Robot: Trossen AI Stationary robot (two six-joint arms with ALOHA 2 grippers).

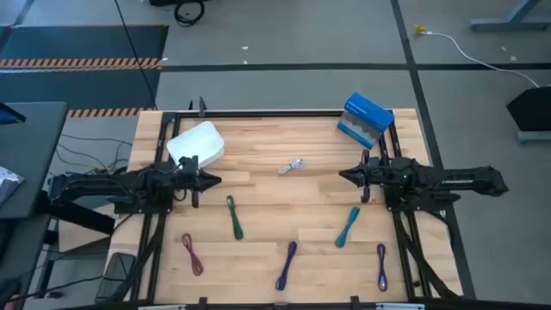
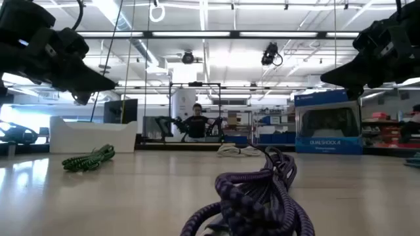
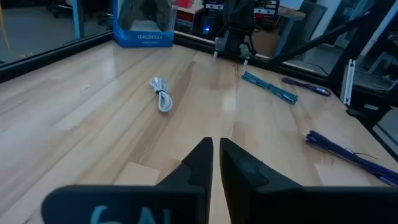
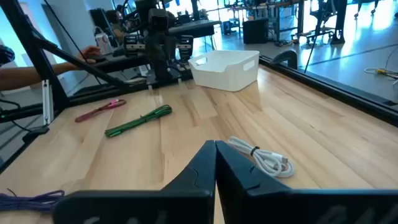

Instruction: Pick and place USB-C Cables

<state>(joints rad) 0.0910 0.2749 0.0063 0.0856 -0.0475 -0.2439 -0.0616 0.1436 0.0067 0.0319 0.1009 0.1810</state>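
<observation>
Six cable bundles lie flat on the wooden table: whitish-silver (image 1: pixel 293 166) in the middle, green (image 1: pixel 234 217), teal (image 1: pixel 347 226), magenta (image 1: pixel 191 254), and two purple ones (image 1: pixel 287 264) (image 1: pixel 381 265) near the near edge. My left gripper (image 1: pixel 217 180) hovers shut over the table's left side, beside the white tray (image 1: pixel 196 144). My right gripper (image 1: pixel 342 176) hovers shut on the right, pointing at the silver cable (image 4: pixel 261 155). Neither touches anything. The left wrist view shows the silver cable (image 3: pixel 161 93) ahead of the shut fingers (image 3: pixel 214 163).
A blue and white box (image 1: pixel 366 120) stands at the far right of the table. The white tray sits far left. Black frame rails run along the table's edges. A person sits in the room beyond the table (image 2: pixel 195 122). Bare wood lies between the cables.
</observation>
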